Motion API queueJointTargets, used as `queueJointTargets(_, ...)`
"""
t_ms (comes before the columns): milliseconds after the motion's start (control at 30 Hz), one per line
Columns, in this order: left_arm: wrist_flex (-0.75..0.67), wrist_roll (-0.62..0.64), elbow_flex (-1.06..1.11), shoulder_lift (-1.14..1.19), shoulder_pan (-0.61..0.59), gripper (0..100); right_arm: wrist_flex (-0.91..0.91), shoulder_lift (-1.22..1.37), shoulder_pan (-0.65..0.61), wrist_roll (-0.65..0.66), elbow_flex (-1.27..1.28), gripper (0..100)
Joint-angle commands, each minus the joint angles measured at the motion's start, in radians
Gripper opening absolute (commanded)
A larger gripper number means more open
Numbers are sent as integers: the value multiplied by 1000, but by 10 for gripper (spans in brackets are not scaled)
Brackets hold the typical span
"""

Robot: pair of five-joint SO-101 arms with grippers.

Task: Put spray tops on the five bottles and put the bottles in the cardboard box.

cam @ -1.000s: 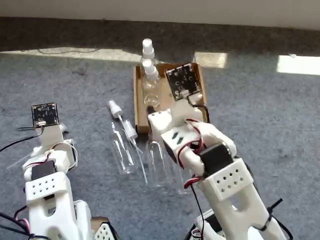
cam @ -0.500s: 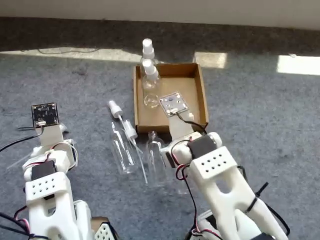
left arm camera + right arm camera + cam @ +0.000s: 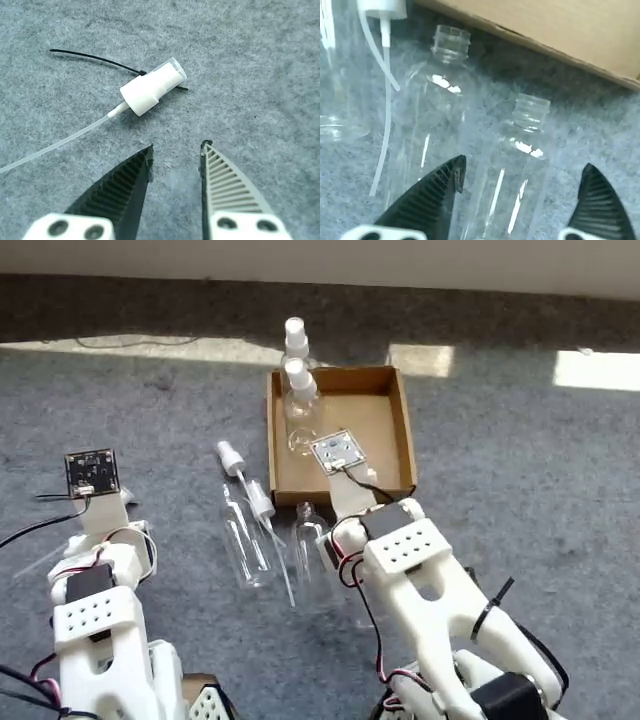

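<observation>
Two clear plastic bottles already carried white spray tops. One, the capped bottle [image 3: 298, 405], stood upright inside the shallow brown cardboard box [image 3: 405, 435], close to the wall on the left arm's side. The other, the rear capped bottle [image 3: 295, 340], stood at the box's far wall; whether it was inside or just beyond could not be told.

Three more clear bottles lay side by side on the grey carpeted surface [image 3: 520, 490] just in front of the box, necks pointing toward it. The right arm [image 3: 400, 560] hung over them. In the right wrist view the right claw [image 3: 522, 170] was spread wide, one finger on each side of an uncapped bottle [image 3: 515, 160], without a visible pinch on it. Just beside that lay the middle uncapped bottle [image 3: 432, 100], and the outer bottle [image 3: 335, 100] showed at the frame's edge. A loose white spray top [image 3: 382, 7] lay near their necks, its thin dip tube [image 3: 385, 100] running between the outer and middle bottles. Seen from above, another white spray top with its tube [image 3: 230, 455] lay beside the box's near corner, on the left arm's side.

Well apart from all this, the left claw [image 3: 177, 148] was spread and held nothing — it hovered near a third white spray top [image 3: 152, 87] lying on its side on the carpet, not touching it. That top's tube trailed away across the surface, and a black cable tie [image 3: 95, 59] ran under the top's head.
</observation>
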Motion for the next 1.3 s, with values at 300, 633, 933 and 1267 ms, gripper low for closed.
queueJointTargets(300, -18, -9, -5, -15, 19, 155, -21, 117, 125, 15, -5, 145)
queueJointTargets(633, -18, -9, -5, -15, 19, 155, 275, -177, 208, 178, -15, 105)
queueJointTargets(933, -18, -9, -5, -15, 19, 155, 437, -412, 661, 463, -174, 105)
queueJointTargets(1267, -18, -9, -4, -8, 36, 155, 5, 142, 1000, 594, -219, 108)
